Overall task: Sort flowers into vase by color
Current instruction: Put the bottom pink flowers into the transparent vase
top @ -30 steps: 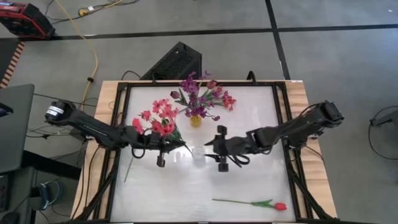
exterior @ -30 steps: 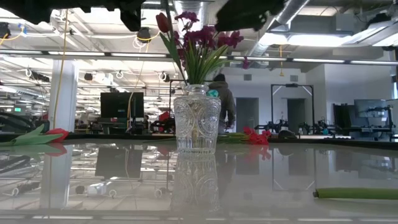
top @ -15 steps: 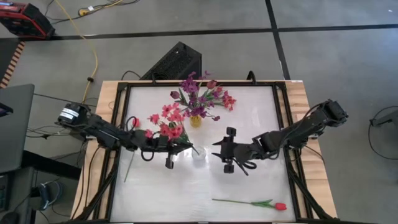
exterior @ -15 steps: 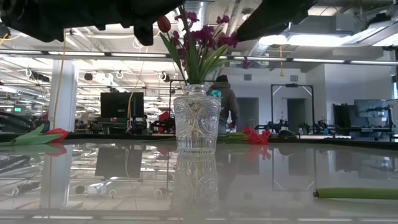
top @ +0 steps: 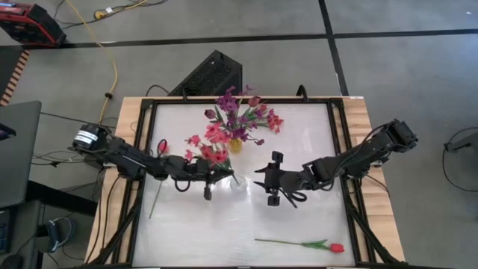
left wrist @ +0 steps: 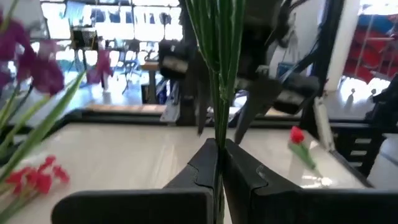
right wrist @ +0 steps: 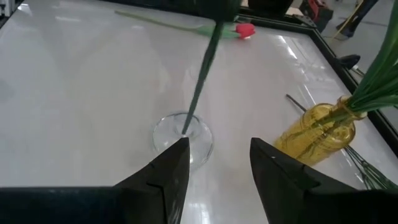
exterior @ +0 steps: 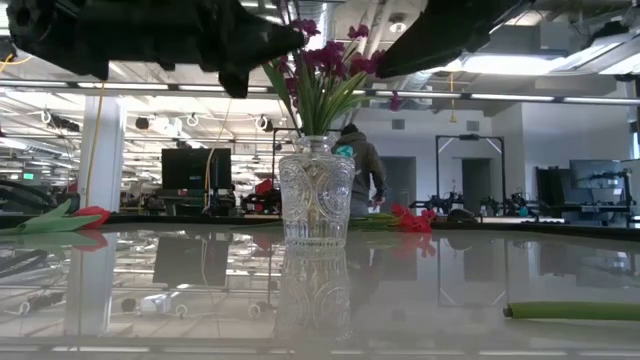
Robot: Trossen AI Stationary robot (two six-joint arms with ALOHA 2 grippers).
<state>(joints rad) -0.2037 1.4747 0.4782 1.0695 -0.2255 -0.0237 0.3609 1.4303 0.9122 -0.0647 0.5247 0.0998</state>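
While a person [exterior: 362,165] in a dark jacket stands far back in the lab w/ monitors and pillars, a glossy white table [top: 299,142] framed by black rails and wood edging holds the scene. Grey floor surrounds it; a black box [top: 211,75] sits just beyond the far edge, a yellow cable [top: 112,71] trails off far-left.

Left gripper [top: 208,177], mid-table, has its fingers [left wrist: 205,168] pressed tight on the green stems of a red-pink spray [top: 211,146], the stem ends dipping toward, apparently into, the mouth of a clear glass vase [right wrist: 184,135] — the right wrist view shows the stem tip at the rim. Right gripper [top: 275,179] hangs just right of that vase, fingers [right wrist: 168,171] spread, holding nothing.

A yellow vase [top: 235,144] at far centre, just beyond the clear one, carries purple sprays [top: 237,112]; some red-pink blooms lie on the table beside it. One red tulip [top: 336,247] lies flat near the front-right corner, stem pointing left, well apart from both arms. Another stem [top: 156,196] lies by the left rail.

Front of the table is bare apart from the tulip; right half behind the arm is also open.
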